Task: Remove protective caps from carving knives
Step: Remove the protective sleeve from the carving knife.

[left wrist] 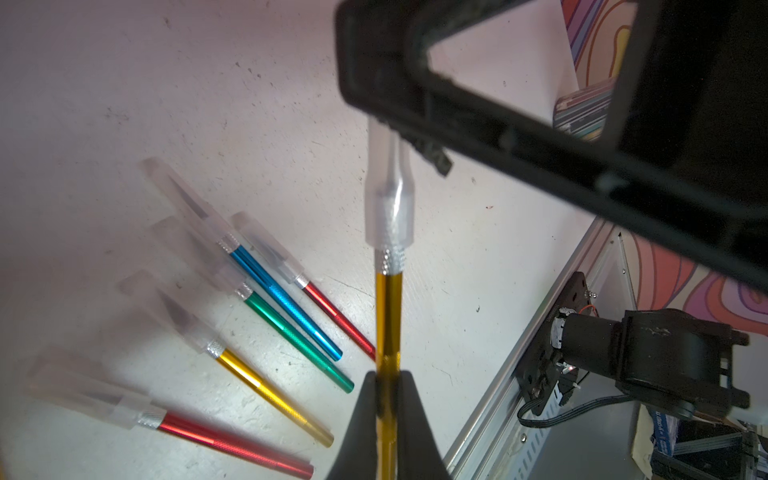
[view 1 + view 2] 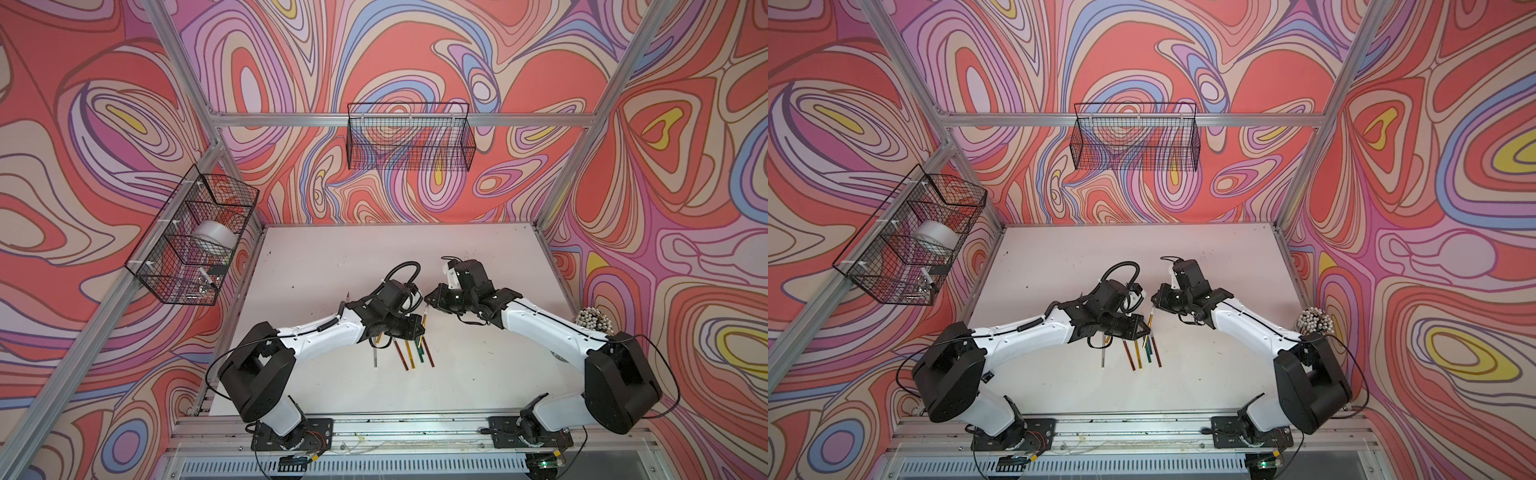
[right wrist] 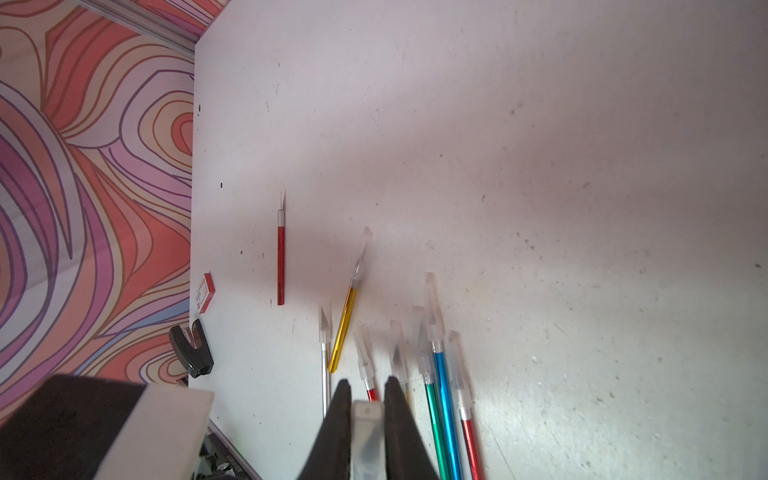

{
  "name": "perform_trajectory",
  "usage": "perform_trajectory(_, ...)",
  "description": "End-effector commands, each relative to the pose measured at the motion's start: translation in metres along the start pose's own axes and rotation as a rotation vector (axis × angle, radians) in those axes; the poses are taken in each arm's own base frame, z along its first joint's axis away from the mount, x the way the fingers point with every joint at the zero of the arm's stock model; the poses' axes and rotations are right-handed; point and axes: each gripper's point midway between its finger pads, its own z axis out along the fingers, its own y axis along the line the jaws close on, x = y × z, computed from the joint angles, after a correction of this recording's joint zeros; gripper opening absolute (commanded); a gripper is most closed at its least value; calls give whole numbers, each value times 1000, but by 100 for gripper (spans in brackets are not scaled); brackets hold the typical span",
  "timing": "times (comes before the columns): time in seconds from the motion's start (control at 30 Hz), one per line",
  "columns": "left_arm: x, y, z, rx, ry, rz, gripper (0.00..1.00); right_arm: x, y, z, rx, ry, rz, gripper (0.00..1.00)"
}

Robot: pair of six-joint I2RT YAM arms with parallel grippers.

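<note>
The left gripper (image 1: 388,380) clamped a gold metallic craft knife (image 1: 388,316) wearing a translucent whitish plastic cap (image 1: 390,199). Seven more capped knives (image 1: 286,305) lay on the white table (image 1: 124,83).

Carving knives (image 1: 299,343) lie side by side on the table (image 1: 124,83).

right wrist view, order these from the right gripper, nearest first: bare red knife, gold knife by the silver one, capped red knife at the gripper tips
1. Capped red knife: just beyond the tips of the right gripper, which grips a cap.
2. Gold knife: beside the silver knife, farther out.
3. Bare red knife: alone, farthest out.
</note>
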Motion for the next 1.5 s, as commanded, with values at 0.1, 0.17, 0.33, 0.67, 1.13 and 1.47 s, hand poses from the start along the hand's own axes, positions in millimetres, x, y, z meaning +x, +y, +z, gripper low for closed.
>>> perform_trajectory(0.1,-2,-10,4,21,-7,23,5,-17,5,-4,19,-68,8,12)
perform_trajectory(0.17,1,-10,5,22,-2,24,5,-19,6,-6,23,-77,9,12)
perform_trajectory(0.33,5,-10,6,23,6,26,5,-24,6,-6,32,-94,5,11)
perform_trajectory(0.67,7,-10,5,28,4,31,5,-38,14,-9,40,-121,-18,10)
perform_trajectory(1.13,13,-10,2,41,-3,37,5,-52,15,-16,55,-140,-30,10)
perform_trajectory(1.47,14,-17,0,75,7,50,5,-60,11,-18,63,-157,-22,10)
